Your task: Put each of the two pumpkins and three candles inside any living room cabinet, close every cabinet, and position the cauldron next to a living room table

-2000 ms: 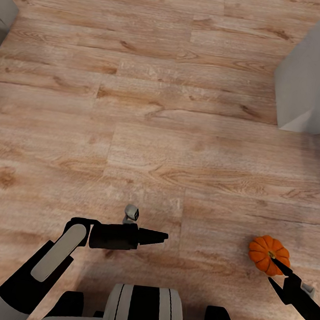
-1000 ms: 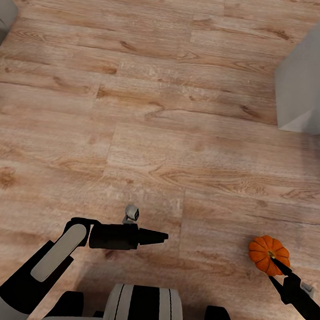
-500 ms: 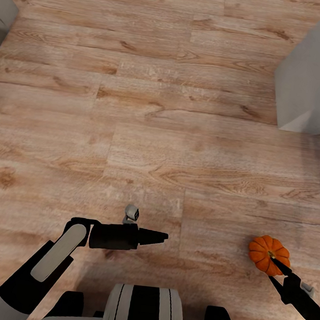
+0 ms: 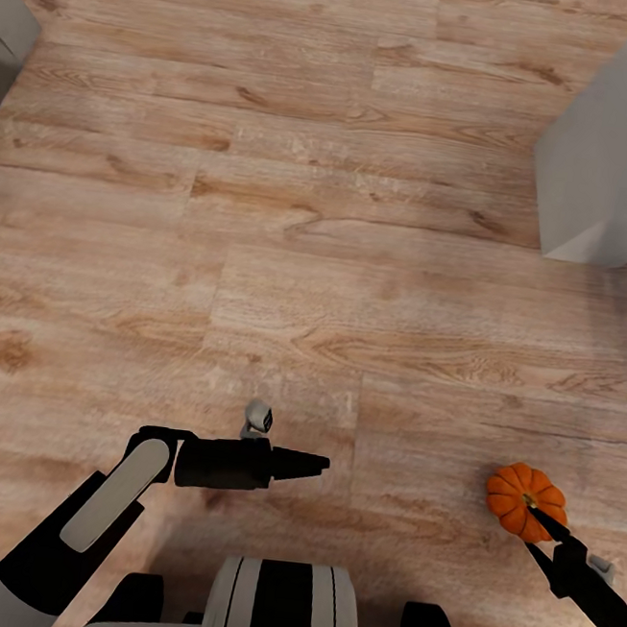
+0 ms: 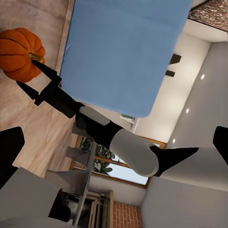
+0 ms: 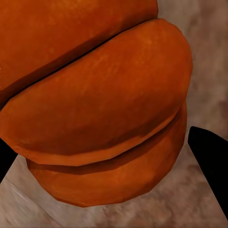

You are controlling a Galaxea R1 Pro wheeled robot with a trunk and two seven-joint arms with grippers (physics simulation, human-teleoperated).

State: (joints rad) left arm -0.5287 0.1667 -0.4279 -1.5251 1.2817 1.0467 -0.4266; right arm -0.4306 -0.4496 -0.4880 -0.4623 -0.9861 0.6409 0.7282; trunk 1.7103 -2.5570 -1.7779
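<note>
pumpkin [image 4: 524, 501] | between right hand [image 4: 535, 522] fingers, gripped | left hand [image 4: 322, 465] open

— How do I have the arms at this moment?

— My left arm [image 4: 99, 513] is folded across the front of the trunk [image 4: 278, 604], and its left hand [image 4: 312, 464] points to the right side with the fingers spread wide apart.

— And the right one?

— My right arm [image 4: 593, 594] reaches forward and low. The right hand [image 4: 535, 520] is closed on the pumpkin [image 4: 524, 498], one finger lying over its top.
</note>
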